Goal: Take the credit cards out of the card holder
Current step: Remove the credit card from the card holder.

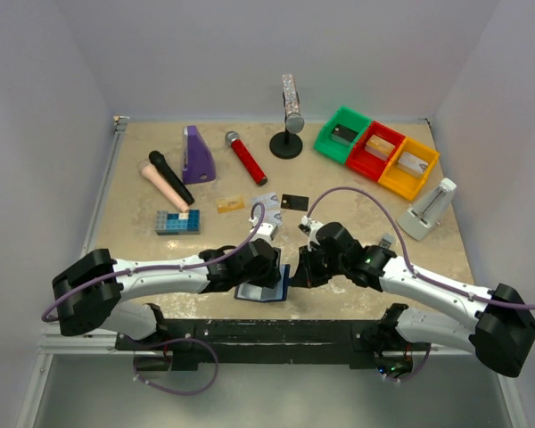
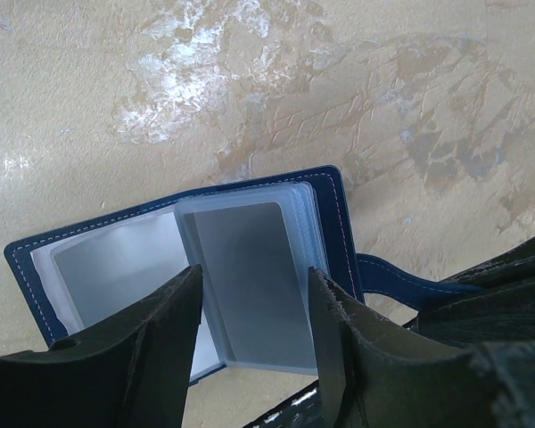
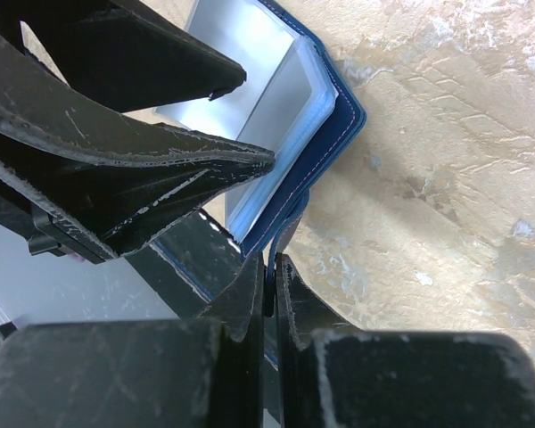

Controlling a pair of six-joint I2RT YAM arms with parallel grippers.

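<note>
Card holder (image 1: 266, 288) lies open at near edge of table (image 1: 143, 245); right claw (image 3: 269, 267) clamped on its snap tab (image 2: 401, 287) as anchor, left claw (image 2: 254, 281) spread astride a sleeved silvery card (image 2: 241, 254), likely to draw it.

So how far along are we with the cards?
Done: an orange-gold card, a pale card and a black card lie on the table. In hand: right gripper pinches the open card holder; left gripper is open over a silvery card. Left: at least that card.
</note>
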